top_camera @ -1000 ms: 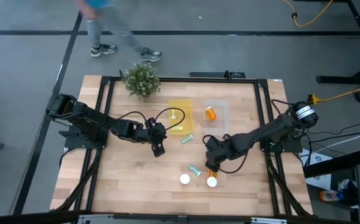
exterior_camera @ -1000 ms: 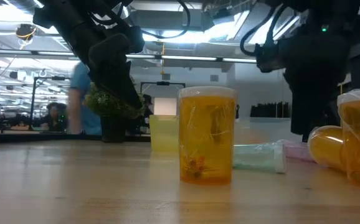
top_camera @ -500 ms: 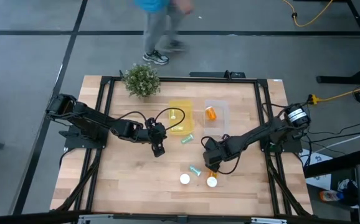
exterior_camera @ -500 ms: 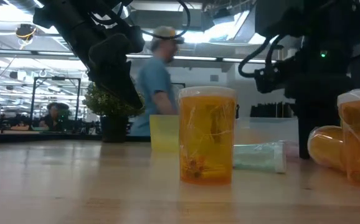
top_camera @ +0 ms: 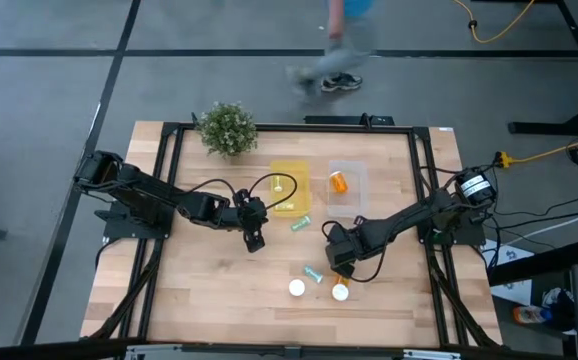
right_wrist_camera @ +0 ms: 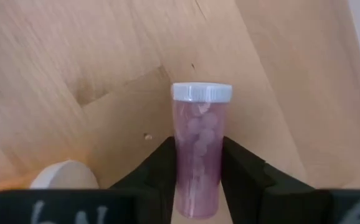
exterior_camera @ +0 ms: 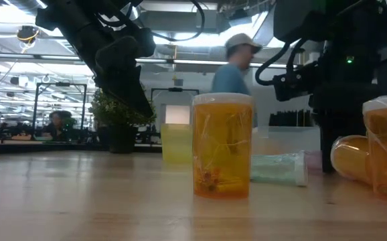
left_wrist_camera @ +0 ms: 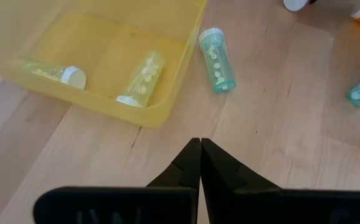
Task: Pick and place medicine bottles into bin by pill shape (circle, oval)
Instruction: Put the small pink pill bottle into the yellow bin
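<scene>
R gripper [right_wrist_camera: 197, 177] is clamped on a slim pink-purple translucent plastic vial [right_wrist_camera: 198, 152] w/ a pale cap, lower-centre of the right wrist frame; fingers [right_wrist_camera: 160, 168] pinch the body mid-length, cap end sticking out free. From the high cam that's just right of centre on the wood table [top_camera: 209, 290].

Handling guess: v. light, rigid thin-wall plastic, smooth round barrel so it can roll or slip in the pads. Pills inside look round-ish and loose, they'll shift the balance a bit. Mid-body hold looks best; cap end is wider but could pop.

L gripper [left_wrist_camera: 200, 155] has its fingers together, holding nothing, hovering left of centre in the high frame, near the yellow translucent plastic bin [top_camera: 290, 187].

- Yellow bin: two cream vials [left_wrist_camera: 142, 76] lying inside, thin flexible walls.
- Clear plastic bin [top_camera: 356, 178] right beside it, one orange bottle [top_camera: 340, 182] in it.
- Teal vial [left_wrist_camera: 217, 60] on its side just outside the yellow bin; another teal vial [top_camera: 314, 272] lower centre.
- Two upright translucent orange bottles w/ white caps [top_camera: 297, 288] lower centre, squat cylinders, stable.

Green potted plant [top_camera: 227, 129] upper left of the table. A person [exterior_camera: 236, 63] is blurred in the background.
</scene>
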